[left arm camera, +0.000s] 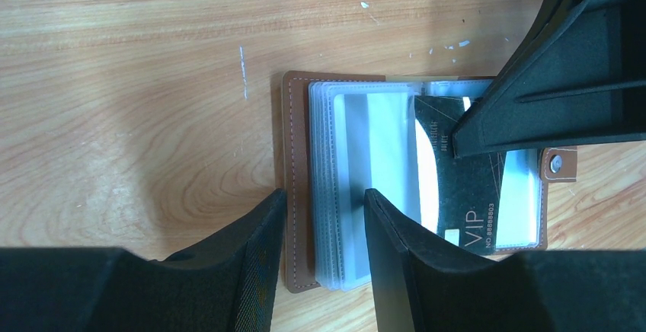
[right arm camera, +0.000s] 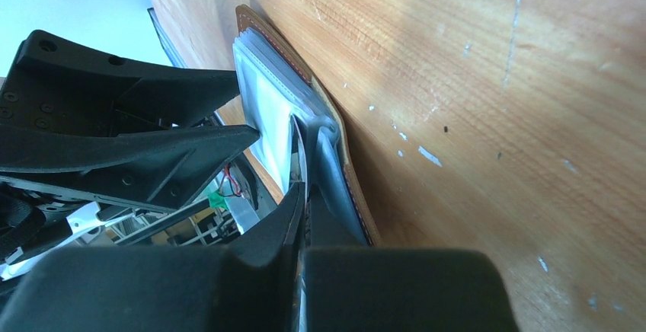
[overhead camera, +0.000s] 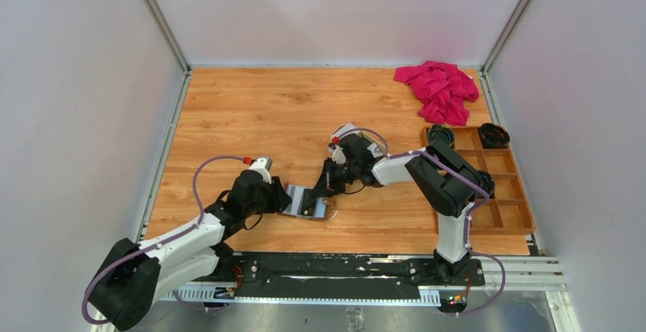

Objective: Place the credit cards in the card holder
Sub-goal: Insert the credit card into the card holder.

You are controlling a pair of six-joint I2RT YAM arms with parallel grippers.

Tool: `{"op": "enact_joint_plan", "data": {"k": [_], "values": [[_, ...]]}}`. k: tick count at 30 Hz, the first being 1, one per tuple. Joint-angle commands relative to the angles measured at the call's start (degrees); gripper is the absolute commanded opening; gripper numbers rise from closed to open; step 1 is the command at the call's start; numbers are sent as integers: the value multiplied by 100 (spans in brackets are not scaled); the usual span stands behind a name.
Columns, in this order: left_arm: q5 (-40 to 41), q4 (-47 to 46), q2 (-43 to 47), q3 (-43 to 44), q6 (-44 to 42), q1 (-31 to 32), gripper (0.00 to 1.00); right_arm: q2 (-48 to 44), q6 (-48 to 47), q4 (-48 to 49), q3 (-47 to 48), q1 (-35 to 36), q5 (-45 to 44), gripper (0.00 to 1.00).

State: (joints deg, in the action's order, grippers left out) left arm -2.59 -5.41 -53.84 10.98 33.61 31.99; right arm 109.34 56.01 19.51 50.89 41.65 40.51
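The card holder lies open on the table, brown cover down and clear sleeves up. It also shows in the right wrist view. My left gripper straddles its left edge, with the cover edge and the sleeve stack between the fingers; it shows in the top view. My right gripper is shut on a black credit card marked VIP, which lies slanted over the sleeves. The right fingertips rest on it. No other cards show.
A wooden compartment box stands at the right, with two black round lids in its far cells. A pink cloth is bunched at the back right. Grey walls close in the table.
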Motion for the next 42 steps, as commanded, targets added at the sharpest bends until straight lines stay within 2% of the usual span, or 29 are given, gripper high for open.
{"op": "enact_joint_plan", "data": {"k": [1,22,26,30,35,38,42], "values": [[-135,159,-92,21,-36,-26,45,300,-36,-633,-77,66,-248,0],[-455,142,33,56,16,-26,47,755,-159,-165,235,78,132,0],[-558,145,113,128,130,-26,55,722,-82,33,129,57,115,0],[-569,344,120,241,213,-26,72,703,-63,97,72,-2,97,0],[-230,1293,314,614,58,-26,92,735,-54,123,70,-18,121,0],[-101,1661,550,766,-14,-26,99,751,-59,123,79,-21,132,0],[60,2091,742,950,-92,18,100,755,-55,123,76,-25,141,0]]}}
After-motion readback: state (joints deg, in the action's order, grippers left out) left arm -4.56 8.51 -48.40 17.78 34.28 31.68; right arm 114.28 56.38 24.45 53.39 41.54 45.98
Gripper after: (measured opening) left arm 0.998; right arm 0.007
